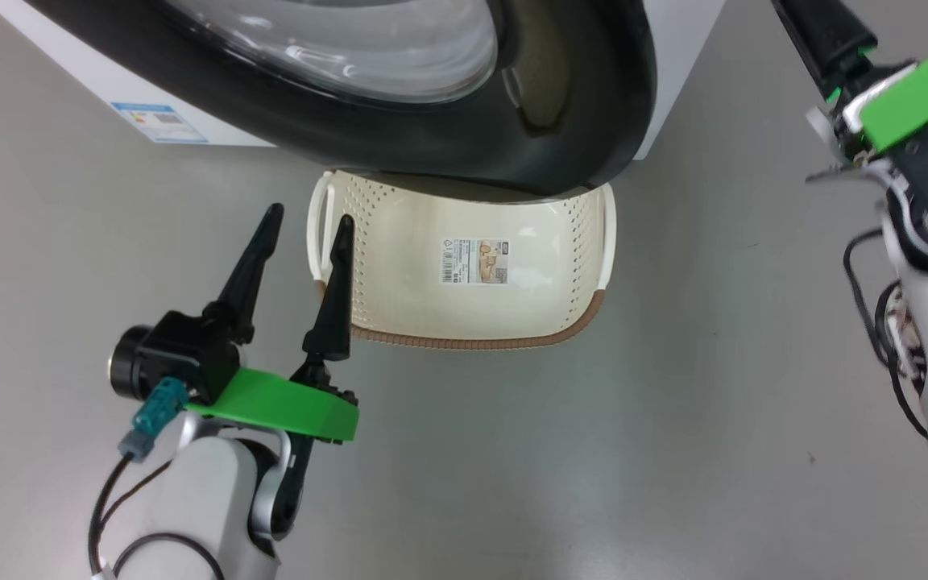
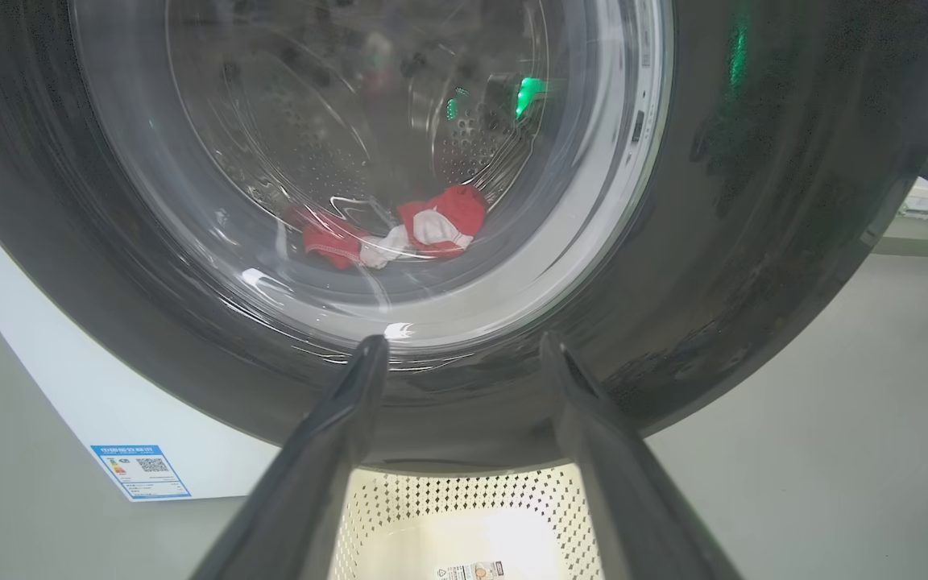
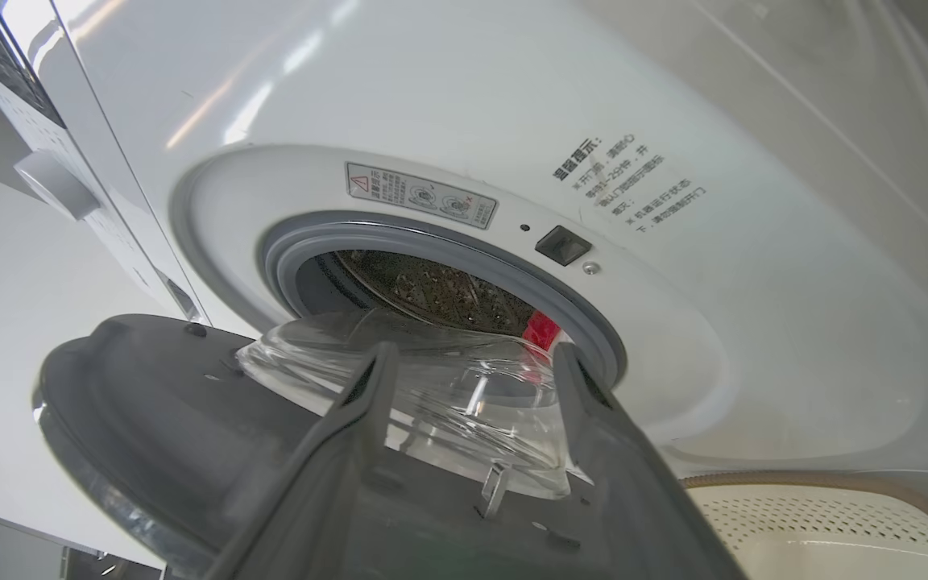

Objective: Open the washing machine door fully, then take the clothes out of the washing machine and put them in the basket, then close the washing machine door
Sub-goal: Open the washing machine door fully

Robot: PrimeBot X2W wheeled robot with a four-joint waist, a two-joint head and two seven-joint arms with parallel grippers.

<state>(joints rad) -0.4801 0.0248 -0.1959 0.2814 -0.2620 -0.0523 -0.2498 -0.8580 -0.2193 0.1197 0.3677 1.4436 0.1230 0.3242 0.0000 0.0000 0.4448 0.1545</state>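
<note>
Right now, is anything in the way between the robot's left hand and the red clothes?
Yes. The door, only partly open, stands between the left gripper and the clothes; in the left wrist view they lie behind its glass window. The door also hangs over part of the basket.

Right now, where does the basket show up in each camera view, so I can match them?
Head view: the basket sits centre, on the floor, its far end under the washing machine door.
Left wrist view: bottom centre, between the fingers of the left end effector, below the door.
Right wrist view: lower right corner.
Shared landmark: the door's glass bowl window.
</note>
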